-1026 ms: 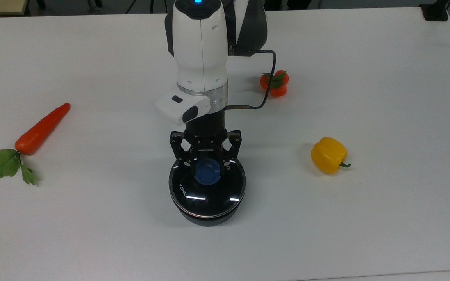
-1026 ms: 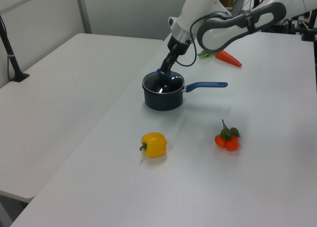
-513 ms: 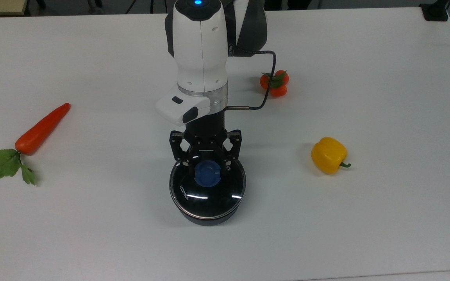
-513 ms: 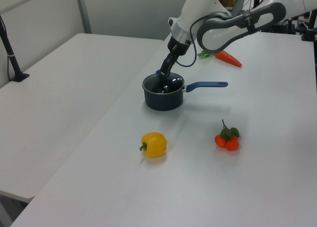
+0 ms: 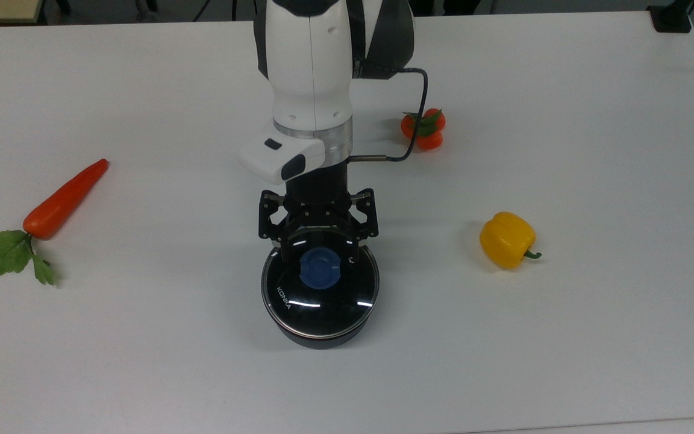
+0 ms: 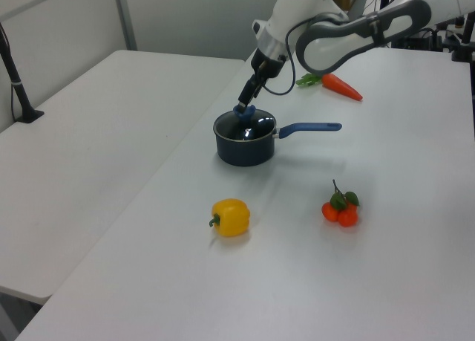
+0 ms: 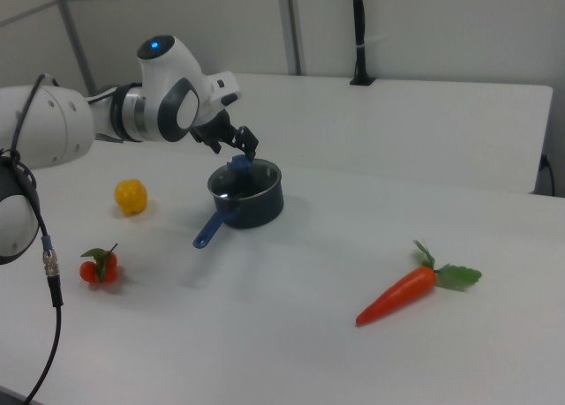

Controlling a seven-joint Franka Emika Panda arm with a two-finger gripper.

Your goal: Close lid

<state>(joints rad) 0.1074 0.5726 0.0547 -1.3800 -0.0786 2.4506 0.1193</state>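
The round glass lid (image 5: pixel 323 301) with its blue knob (image 5: pixel 320 269) rests flat on the dark blue saucepan (image 5: pixel 317 337), "KONKA" print facing up. My gripper (image 5: pixel 319 252) hangs just above the knob, open, its black fingers (image 5: pixel 287 248) spread to either side and holding nothing. In the left view the gripper (image 6: pixel 244 108) stands over the lid (image 6: pixel 246 128), and the saucepan's blue handle (image 6: pixel 312 127) points toward the left view's right. In the right view the gripper (image 7: pixel 244 146) is a little above the knob (image 7: pixel 240 165).
On the white table (image 5: pixel 594 337) lie a carrot (image 5: pixel 64 199) at the top view's left, a yellow pepper (image 5: pixel 506 239) at the top view's right, and a cluster of small tomatoes (image 5: pixel 424 129) behind it beside the arm's cable (image 5: pixel 419 114).
The fingers have spread apart off the blue knob and the gripper has lifted slightly. The lid has settled level on the saucepan.
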